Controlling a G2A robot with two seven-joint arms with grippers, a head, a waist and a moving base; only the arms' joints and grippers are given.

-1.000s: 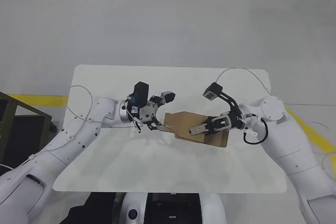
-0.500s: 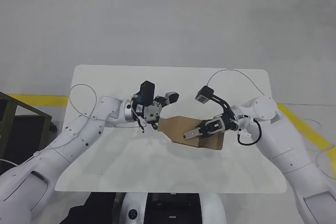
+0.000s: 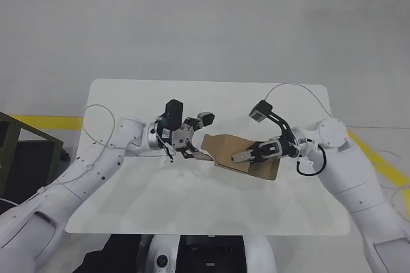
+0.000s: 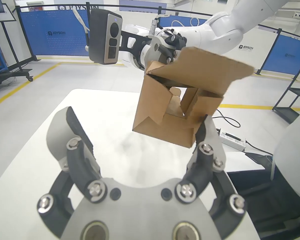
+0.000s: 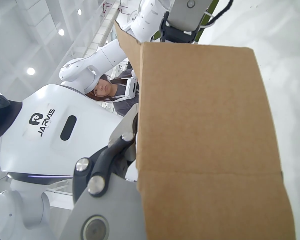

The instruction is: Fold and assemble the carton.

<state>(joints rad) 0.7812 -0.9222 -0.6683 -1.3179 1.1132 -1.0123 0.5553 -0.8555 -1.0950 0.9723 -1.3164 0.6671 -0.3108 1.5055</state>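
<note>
Left fingers [image 4: 78, 131] spread wide, one tip touching the carton [image 4: 165, 129].

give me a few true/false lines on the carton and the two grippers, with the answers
1. The carton hangs above the white table, held by the right gripper. True.
2. The left gripper is clamped on a flap. False: its fingers are spread wide, with one fingertip at the carton's lower corner.
3. The carton is closed on all sides. False: the end facing the left gripper is open, the top flap sticks out and the inside shows.
4. The two grippers are at opposite ends of the carton. True.
</note>
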